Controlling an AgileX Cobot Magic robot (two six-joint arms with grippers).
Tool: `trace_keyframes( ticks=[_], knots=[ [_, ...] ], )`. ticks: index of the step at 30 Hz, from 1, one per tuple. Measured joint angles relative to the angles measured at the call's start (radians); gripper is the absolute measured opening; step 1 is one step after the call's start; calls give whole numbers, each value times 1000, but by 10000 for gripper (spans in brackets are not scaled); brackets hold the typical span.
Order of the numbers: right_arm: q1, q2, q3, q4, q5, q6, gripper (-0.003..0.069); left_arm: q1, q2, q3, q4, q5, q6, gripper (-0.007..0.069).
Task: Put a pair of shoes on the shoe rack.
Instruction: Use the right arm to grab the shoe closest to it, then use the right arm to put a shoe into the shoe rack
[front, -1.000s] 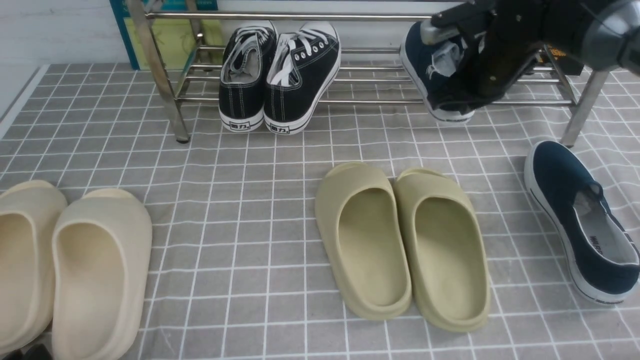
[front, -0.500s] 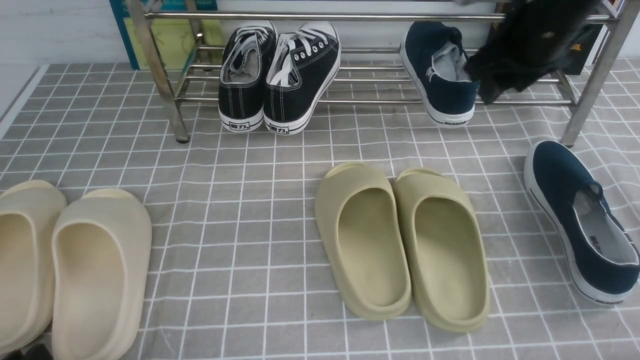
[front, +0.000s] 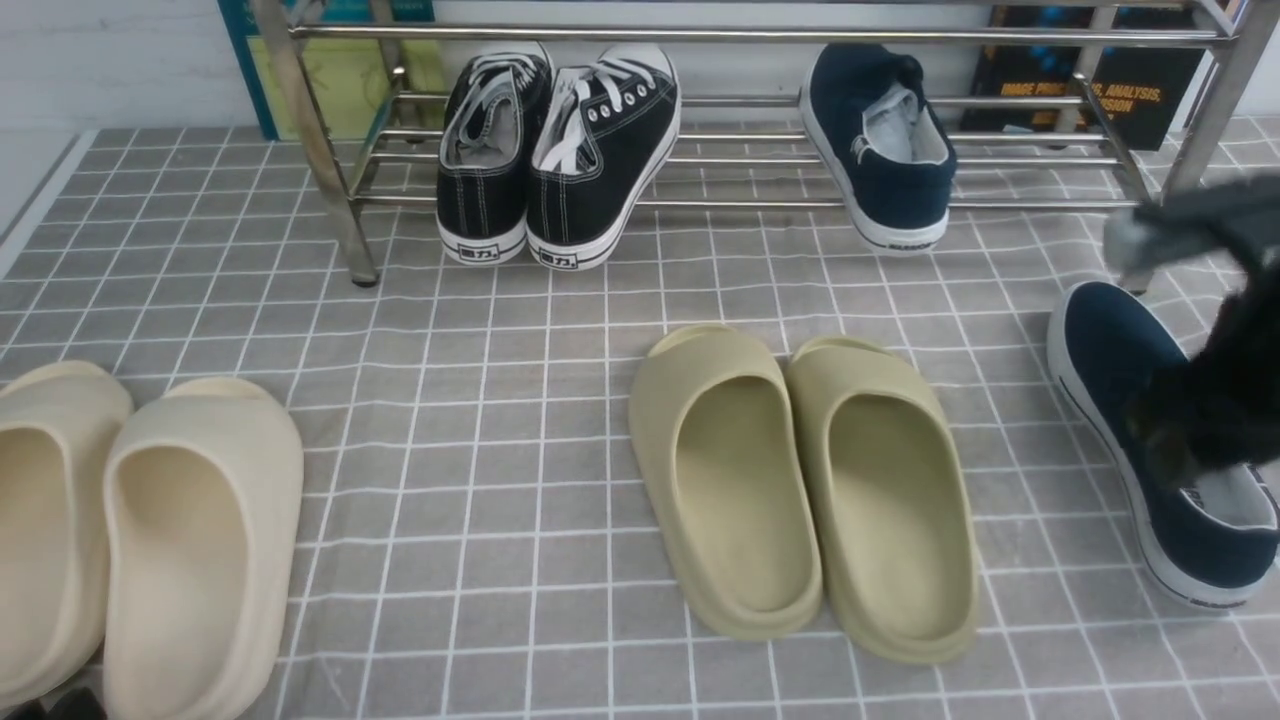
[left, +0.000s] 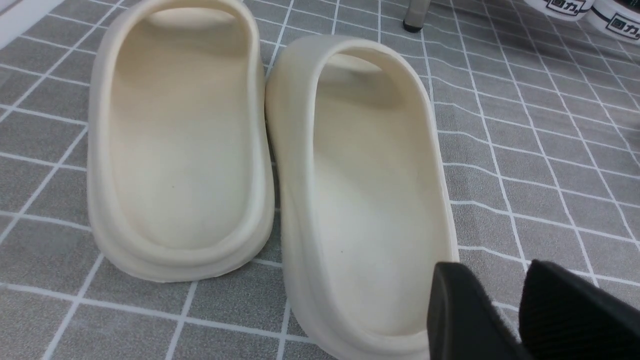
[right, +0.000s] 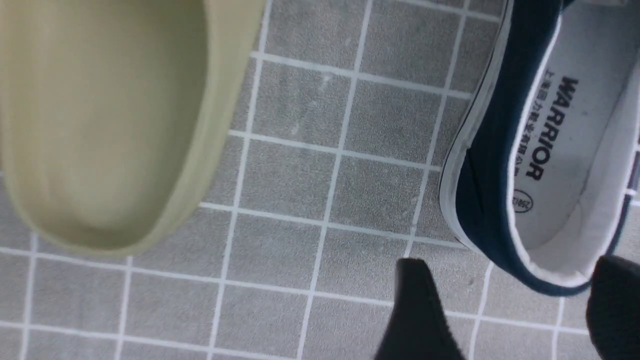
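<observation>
One navy slip-on (front: 880, 150) sits on the lower bars of the chrome shoe rack (front: 700, 33), which runs along the far edge of the cloth-covered worktop (front: 480, 400). The shoe is right of the rack's middle, toe to the back and heel jutting past the front bar. Its mate (front: 1100, 340) lies on the grey checked cloth by the worktop's right edge, just in front of the rack's front right leg. The right end effector (right: 507, 262), a dark blur from the front, hangs over that shoe's heel with its fingers spread wide and nothing gripped. A pair of black lace-up sneakers (front: 560, 150) occupies the rack left of its middle. Olive slides (front: 800, 490) rest side by side mid-worktop, and cream slides (front: 150, 540) lie at the near left corner. Just short of the heel of the inner cream slide hangs the left end effector (left: 500, 272), its fingers a narrow gap apart and empty.
</observation>
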Motion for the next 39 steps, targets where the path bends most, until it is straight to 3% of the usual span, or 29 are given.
trace_keyframes(
  ticks=[5,12,15,18,22,30,39],
  knots=[
    [0,74,106,-68,-194,17,467,0,0,0,-1,1,0,206],
    [0,200,110,-208,-232,153,445,0,0,0,-1,1,0,212],
    [0,218,110,-232,-232,171,379,0,0,0,-1,1,0,216],
    [0,215,110,-245,-225,171,201,0,0,0,-1,1,0,218],
    [0,194,104,-253,-201,168,40,0,0,0,-1,1,0,221],
    [0,23,-51,-146,-89,72,36,0,0,0,-1,1,0,224],
    [0,89,-202,-36,-89,-66,36,0,0,0,-1,2,0,230]
  ],
)
